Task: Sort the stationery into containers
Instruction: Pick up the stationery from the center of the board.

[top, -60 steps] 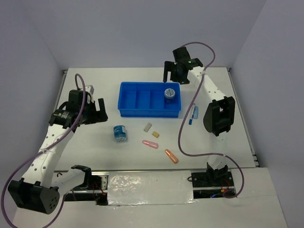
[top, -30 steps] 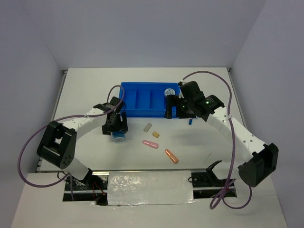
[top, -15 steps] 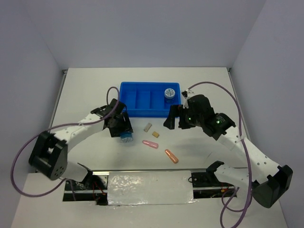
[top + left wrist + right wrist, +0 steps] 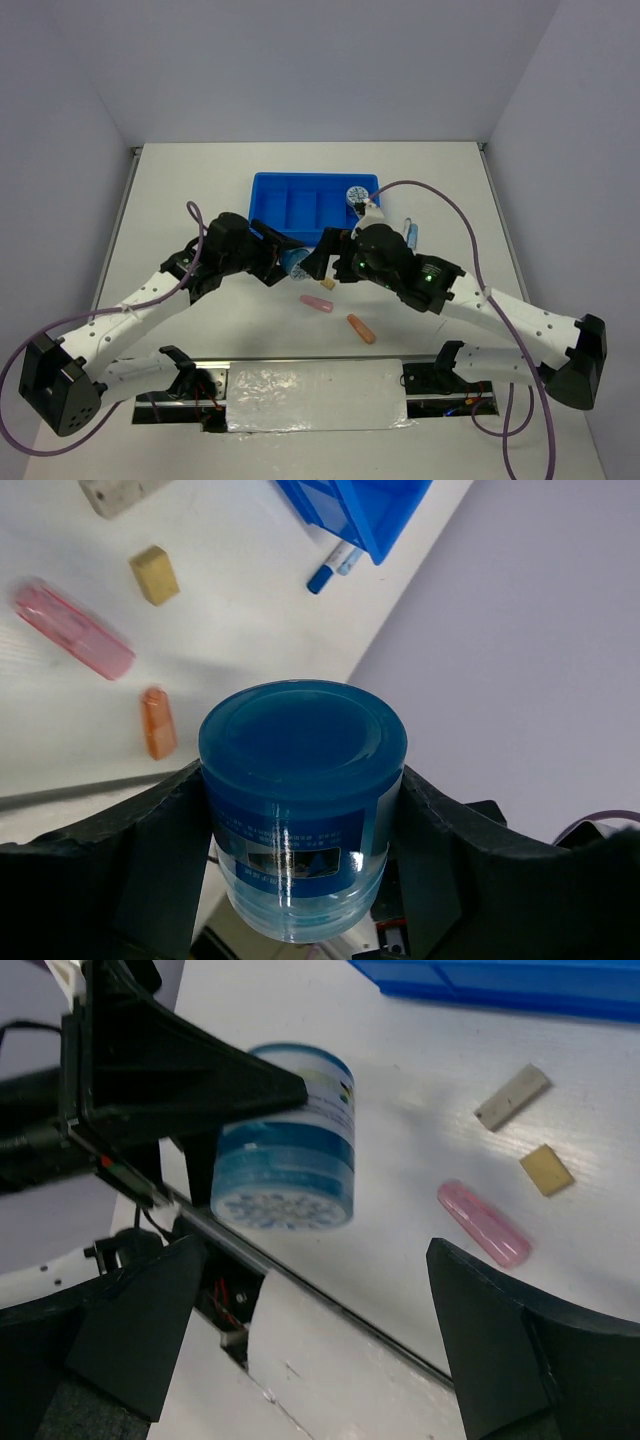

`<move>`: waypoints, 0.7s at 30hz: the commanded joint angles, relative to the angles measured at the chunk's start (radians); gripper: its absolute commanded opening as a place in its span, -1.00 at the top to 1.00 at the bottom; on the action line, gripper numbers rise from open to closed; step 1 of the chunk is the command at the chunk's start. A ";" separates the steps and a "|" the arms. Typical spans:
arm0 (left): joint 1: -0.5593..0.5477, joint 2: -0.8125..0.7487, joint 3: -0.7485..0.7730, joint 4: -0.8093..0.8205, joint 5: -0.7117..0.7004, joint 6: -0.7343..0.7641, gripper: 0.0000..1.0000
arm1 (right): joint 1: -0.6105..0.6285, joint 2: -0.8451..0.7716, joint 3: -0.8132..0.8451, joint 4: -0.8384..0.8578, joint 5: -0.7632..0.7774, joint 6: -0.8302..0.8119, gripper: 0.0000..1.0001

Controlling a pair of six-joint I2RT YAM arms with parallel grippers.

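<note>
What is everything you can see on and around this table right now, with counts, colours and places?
Round plastic jars: two, blue and white; one in the tray's rightmost compartment, one held up over the table's middle.
Rectangular plastic tray: one, bright blue, four compartments, far middle of the table.
Pens: two, blue-white, on the table right of the tray.
Capsule-shaped pieces: two, pink and orange, near part of the table.
Eraser blocks: two, grey and tan, on the table by the pink piece.
Table: one, white.
Left arm's fingers: closed on the held jar.
Right arm's fingers: open, empty, facing that jar.
</note>
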 commanded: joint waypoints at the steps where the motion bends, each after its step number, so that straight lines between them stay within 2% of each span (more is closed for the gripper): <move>1: -0.013 -0.016 0.032 0.092 -0.004 -0.123 1.00 | 0.030 0.068 0.085 0.085 0.128 0.057 -0.99; 6: -0.016 -0.016 0.043 0.121 0.014 -0.131 1.00 | 0.053 0.146 0.145 0.077 0.158 0.064 -0.99; 11: -0.016 -0.034 0.025 0.130 0.012 -0.149 1.00 | 0.056 0.195 0.176 0.105 0.108 0.069 -0.99; 17: -0.018 -0.062 0.008 0.147 -0.003 -0.164 1.00 | 0.072 0.207 0.142 0.088 0.117 0.130 -0.93; 20: -0.016 -0.051 0.013 0.165 0.005 -0.161 1.00 | 0.075 0.215 0.133 0.117 0.108 0.132 -0.77; 21: -0.016 -0.046 0.016 0.165 0.012 -0.155 1.00 | 0.076 0.218 0.138 0.114 0.114 0.126 -0.58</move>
